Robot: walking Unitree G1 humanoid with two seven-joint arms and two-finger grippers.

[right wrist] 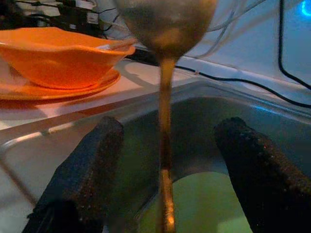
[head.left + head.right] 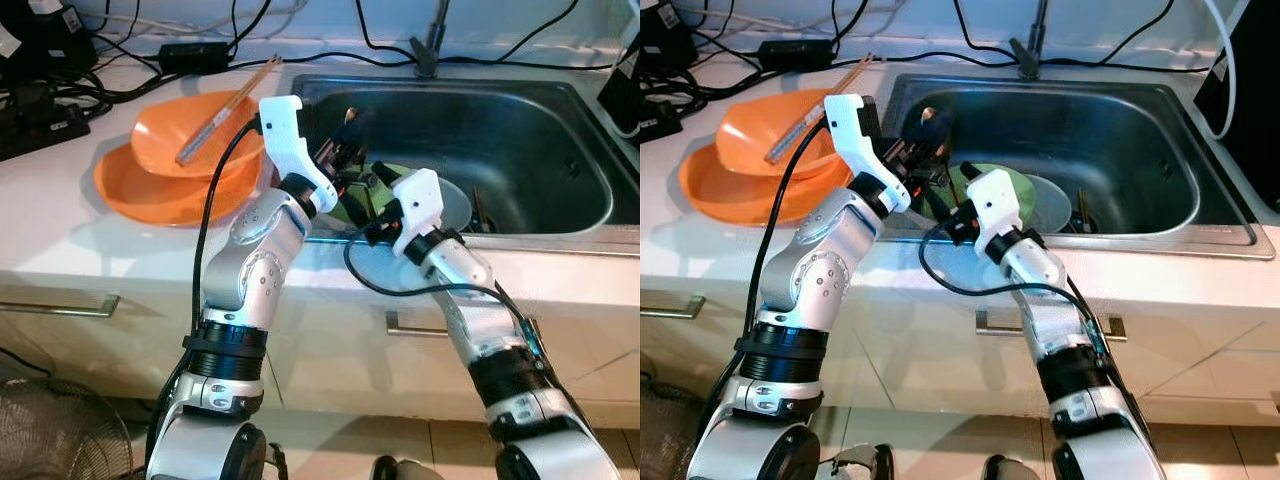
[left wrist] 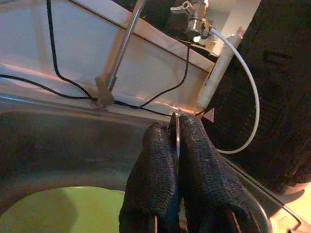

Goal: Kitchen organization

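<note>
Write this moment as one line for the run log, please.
left end effector: shut on spoon over sink | right end effector: open around spoon handle | orange bowl: on counter

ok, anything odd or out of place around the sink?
Power adapters and cables lie on the counter close to the sink. Chopsticks rest across the orange bowl. The left gripper pinches a spoon upright over the green plate, between the right gripper fingers.

Metal spoon (image 1: 164, 73) upright over the sink (image 2: 560, 140), seemingly pinched.
</note>
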